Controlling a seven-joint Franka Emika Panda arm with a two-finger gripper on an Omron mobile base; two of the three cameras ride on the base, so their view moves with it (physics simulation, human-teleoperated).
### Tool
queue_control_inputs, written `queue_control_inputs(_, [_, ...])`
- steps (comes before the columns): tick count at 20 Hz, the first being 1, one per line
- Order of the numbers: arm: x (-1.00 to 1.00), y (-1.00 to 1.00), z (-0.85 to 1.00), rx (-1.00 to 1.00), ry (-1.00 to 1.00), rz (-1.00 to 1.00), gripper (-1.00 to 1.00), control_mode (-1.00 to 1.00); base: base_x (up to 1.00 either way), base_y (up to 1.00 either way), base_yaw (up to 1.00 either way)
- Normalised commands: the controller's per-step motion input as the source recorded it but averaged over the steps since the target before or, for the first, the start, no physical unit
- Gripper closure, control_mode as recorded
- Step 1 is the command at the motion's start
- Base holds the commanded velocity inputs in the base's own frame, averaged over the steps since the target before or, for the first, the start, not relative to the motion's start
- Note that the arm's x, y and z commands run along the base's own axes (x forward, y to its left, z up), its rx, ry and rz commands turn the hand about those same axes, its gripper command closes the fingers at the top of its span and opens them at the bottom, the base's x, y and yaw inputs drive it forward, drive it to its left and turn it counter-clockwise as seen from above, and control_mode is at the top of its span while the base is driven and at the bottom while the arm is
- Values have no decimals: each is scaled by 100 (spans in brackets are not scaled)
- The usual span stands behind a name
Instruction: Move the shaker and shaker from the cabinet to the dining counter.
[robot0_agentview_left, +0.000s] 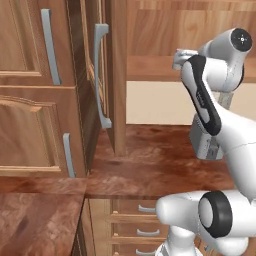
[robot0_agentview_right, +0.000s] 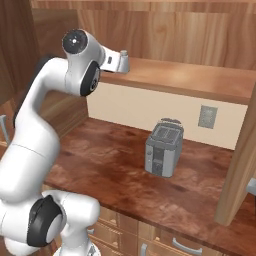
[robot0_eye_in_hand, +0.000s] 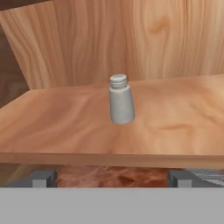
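One small light-grey shaker (robot0_eye_in_hand: 120, 101) stands upright on the wooden shelf (robot0_eye_in_hand: 57, 127) of the open cabinet (robot0_agentview_left: 150, 30), a little back from the shelf's front edge. My gripper (robot0_eye_in_hand: 111, 178) hovers at that front edge, facing the shaker and apart from it. It is open, with the fingertips (robot0_eye_in_hand: 41, 178) spread wide and nothing between them. From the right base view the gripper (robot0_agentview_right: 125, 65) sits at the left end of the shelf (robot0_agentview_right: 190, 77), and the shaker's cap (robot0_agentview_right: 123, 52) peeks up just behind the hand. The dining counter is out of view.
A grey toaster (robot0_agentview_right: 164, 147) stands on the reddish worktop (robot0_agentview_right: 110, 165) below the shelf. The cabinet's open left door (robot0_agentview_left: 107, 75) with its long grey handle stands edge-on left of my arm. The other open door (robot0_agentview_right: 240, 165) hangs at the right. Drawers (robot0_agentview_left: 140, 220) lie under the worktop.
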Motion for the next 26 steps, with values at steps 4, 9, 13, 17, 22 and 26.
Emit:
queue_control_inputs(4, [29,-10,-1,0,0,6,-100,-100,0,0,0])
queue_control_inputs(9, [30,1,-7,0,0,1,-100,-100,0,0,0])
queue_control_inputs(13, [32,0,-11,0,0,0,-100,-100,0,0,0])
queue_control_inputs(17, [33,0,-8,0,0,0,-100,-100,0,0,0])
queue_control_inputs(22, [35,0,-5,0,0,0,-100,-100,0,0,0])
queue_control_inputs(26, [34,0,-5,-2,5,0,-100,-100,0,0,0])
